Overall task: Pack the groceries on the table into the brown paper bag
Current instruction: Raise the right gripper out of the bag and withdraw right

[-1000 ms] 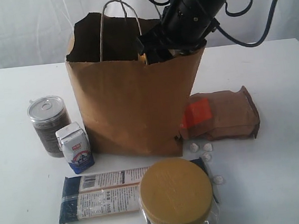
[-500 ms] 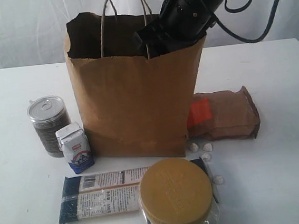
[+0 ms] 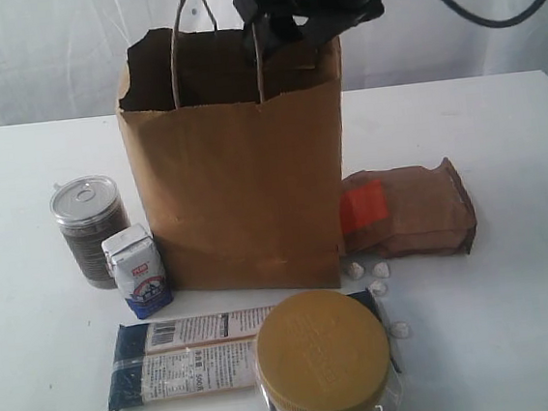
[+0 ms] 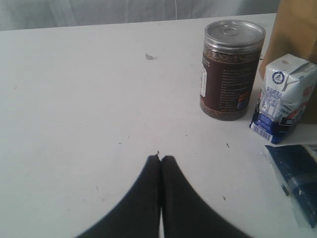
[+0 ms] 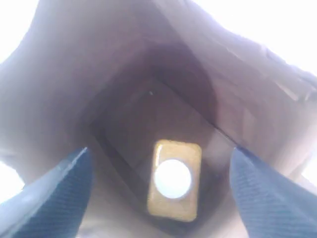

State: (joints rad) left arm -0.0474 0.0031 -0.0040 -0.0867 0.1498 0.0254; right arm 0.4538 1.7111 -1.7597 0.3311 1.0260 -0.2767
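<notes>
The brown paper bag [image 3: 241, 170] stands upright mid-table. My right gripper [image 3: 280, 20] hovers just above its mouth, open and holding nothing. In the right wrist view, the right gripper [image 5: 159, 151] looks down into the bag at a yellow jar with a white lid [image 5: 173, 178] resting on the bottom. Outside the bag lie a metal-lidded can [image 3: 90, 228], a blue-white carton [image 3: 139, 270], a dark-blue noodle pack [image 3: 186, 355], a gold-lidded jar [image 3: 323, 361], a brown pouch [image 3: 410, 210] and small candies [image 3: 370, 272]. My left gripper [image 4: 161, 158] is shut and empty over the bare table [image 4: 89, 99], short of the can [image 4: 230, 69].
The bag's cord handles [image 3: 209, 37] stand up beside the right gripper. The carton [image 4: 285, 99] and noodle pack [image 4: 297, 178] lie to the right of the can as seen from the left gripper. A white curtain [image 3: 36, 53] hangs behind the table.
My right gripper has risen from inside the bag's mouth to just above it and its jaws have widened. The bag's top has straightened and shifted slightly left.
</notes>
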